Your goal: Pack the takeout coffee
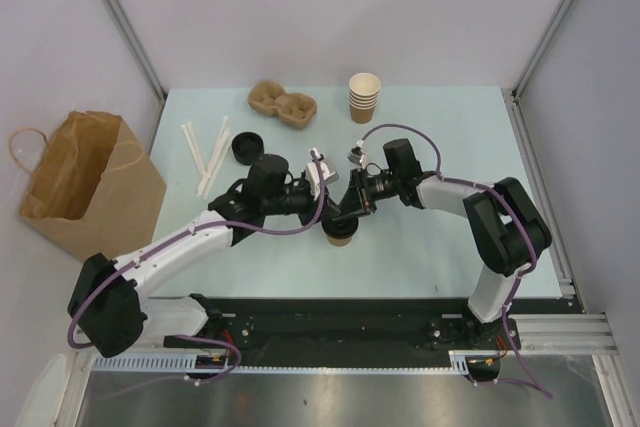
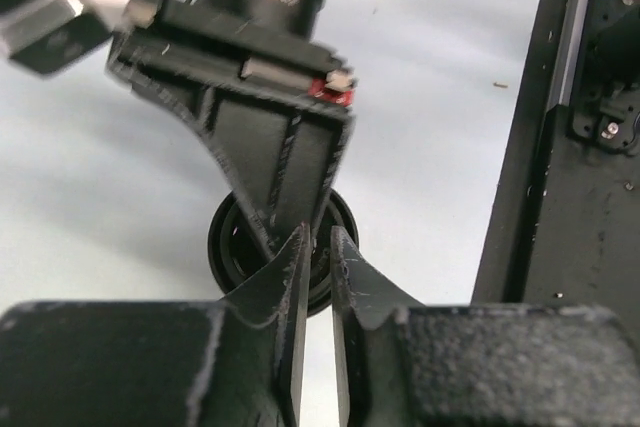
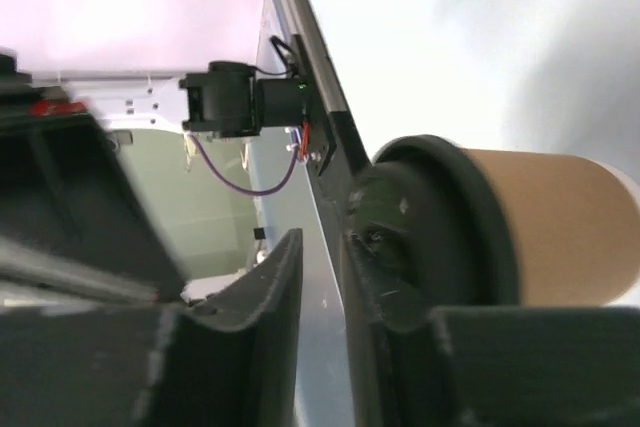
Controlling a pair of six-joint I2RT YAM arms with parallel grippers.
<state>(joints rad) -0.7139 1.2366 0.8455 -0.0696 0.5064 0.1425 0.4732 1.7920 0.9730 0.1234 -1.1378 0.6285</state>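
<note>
The left hand fills the front of its own view, its fingers parted by a thin slit with nothing in it. The right hand is likewise a little apart and empty. Both meet over the coffee, which stands upright in the middle of the table, just beside the right hand's outer finger. A bag stands at the table's left edge.

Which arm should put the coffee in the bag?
Left, probably. The bag stands off the left edge of the table, near the left arm; the right arm would need to reach across. The left gripper and right gripper both sit at the coffee, jaws slightly open.
</note>
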